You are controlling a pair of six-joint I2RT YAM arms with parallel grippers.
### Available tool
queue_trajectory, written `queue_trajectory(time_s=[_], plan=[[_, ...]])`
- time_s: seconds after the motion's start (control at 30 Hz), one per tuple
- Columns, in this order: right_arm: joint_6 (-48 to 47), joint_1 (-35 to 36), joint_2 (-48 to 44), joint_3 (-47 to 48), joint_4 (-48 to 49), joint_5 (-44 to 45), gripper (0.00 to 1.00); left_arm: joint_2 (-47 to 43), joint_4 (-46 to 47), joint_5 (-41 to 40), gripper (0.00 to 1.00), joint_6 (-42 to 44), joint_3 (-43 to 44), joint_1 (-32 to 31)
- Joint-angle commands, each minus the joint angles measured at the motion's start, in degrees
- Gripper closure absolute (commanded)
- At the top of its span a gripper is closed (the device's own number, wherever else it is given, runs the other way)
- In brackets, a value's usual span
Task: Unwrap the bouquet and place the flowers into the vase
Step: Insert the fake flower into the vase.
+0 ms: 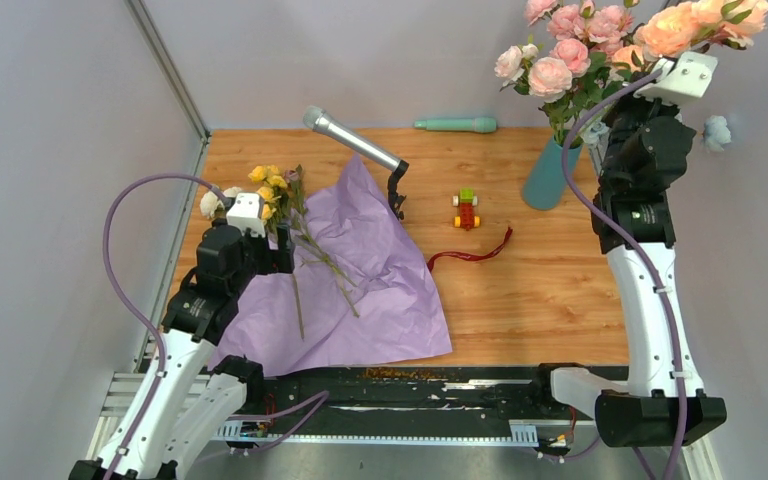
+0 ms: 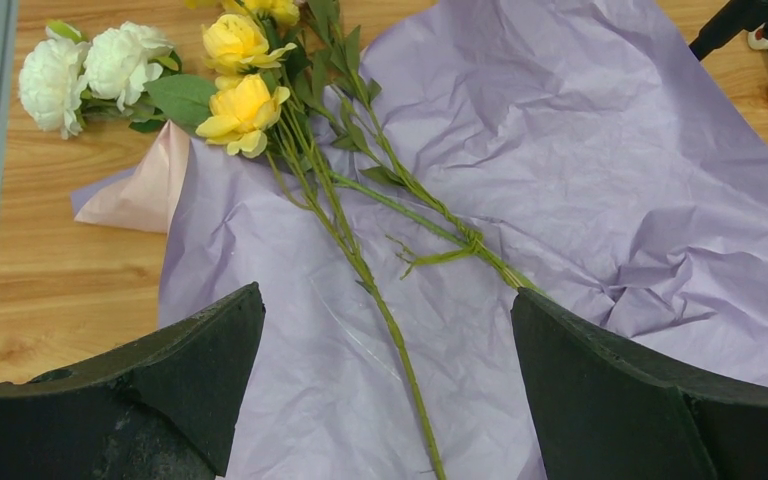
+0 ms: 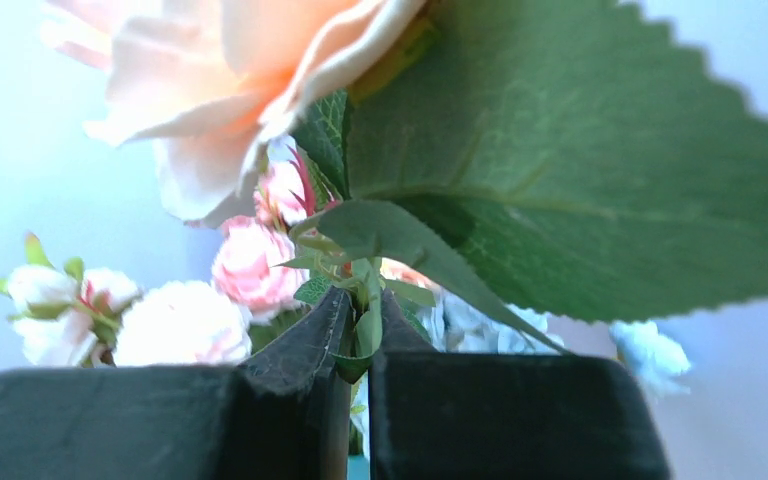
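Wooden tabletop, ribbon between paper and vase

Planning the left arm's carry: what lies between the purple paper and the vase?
A small red toy and the loose red ribbon on bare wood, between paper and vase; the top view shows it.

The left arm and the right arm were built of white lower links and black upper joints. Lilac cables were run behind the jaws. White camera blocks were mounted just behind the matte black jaws.
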Motion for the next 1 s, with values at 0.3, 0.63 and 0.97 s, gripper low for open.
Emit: queue_trajectory(time_s=[0.3, 0.63, 0.97], plan=[[-7.24, 0.02, 5.6, 7.24, 9.19, -5.58, 1.0, -1.96, 0.67, 0.7, 0.0, 1.43, -0.21, 0.37], [-9.69, 0.02, 9.51, 7.88, 7.77, -8.15, 1.0, -1.98, 0.73, 1.01, 0.0, 1.6, -0.25, 0.37], [-13.4, 0.02, 13.87, 7.14, 7.42, -8.89, 1.0, -2.01, 0.81, 1.18, 0.0, 1.63, -0.22, 0.37]])
